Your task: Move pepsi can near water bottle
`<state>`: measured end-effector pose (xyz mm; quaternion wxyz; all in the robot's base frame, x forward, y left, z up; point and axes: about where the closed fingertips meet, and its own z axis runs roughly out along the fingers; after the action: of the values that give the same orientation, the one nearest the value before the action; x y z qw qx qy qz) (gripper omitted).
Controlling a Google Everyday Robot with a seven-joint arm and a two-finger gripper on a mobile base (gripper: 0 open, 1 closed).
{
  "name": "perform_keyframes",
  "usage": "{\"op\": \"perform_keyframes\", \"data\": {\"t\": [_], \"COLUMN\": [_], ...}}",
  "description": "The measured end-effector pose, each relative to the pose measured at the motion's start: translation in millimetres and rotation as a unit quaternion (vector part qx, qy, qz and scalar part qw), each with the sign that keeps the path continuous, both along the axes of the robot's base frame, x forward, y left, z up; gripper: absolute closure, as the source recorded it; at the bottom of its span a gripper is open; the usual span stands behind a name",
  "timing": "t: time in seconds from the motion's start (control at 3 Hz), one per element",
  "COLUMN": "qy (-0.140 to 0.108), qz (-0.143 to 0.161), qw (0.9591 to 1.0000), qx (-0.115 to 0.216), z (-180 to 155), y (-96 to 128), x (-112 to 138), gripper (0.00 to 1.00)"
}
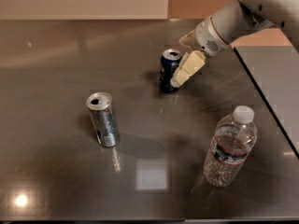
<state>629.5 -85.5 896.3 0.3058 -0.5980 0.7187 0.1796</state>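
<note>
The pepsi can, dark blue with a silver top, stands upright at the middle back of the grey table. My gripper reaches in from the upper right on a white arm and sits right against the can's right side, overlapping it in view. The water bottle, clear with a white cap and a white-red label band, stands upright at the front right, well apart from the can.
A silver-grey can with an open top stands upright at the left front. The table's right edge runs diagonally close behind the bottle. A bright light reflection lies on the table surface at the front middle.
</note>
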Motion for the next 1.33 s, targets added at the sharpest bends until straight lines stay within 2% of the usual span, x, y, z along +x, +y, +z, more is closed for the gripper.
{"op": "perform_keyframes", "data": {"t": [0.33,1.0,1.33], "qy": [0.003,0.015,0.022], "qz": [0.008,0.029,0.053], "qw": [0.9999,0.999,0.9974], "qx": [0.013,0.031,0.044], "z": [-1,3,14], "y": [11,18,12], "x": [2,-2,-13], "gripper": [0.16,0.62,0.85]}}
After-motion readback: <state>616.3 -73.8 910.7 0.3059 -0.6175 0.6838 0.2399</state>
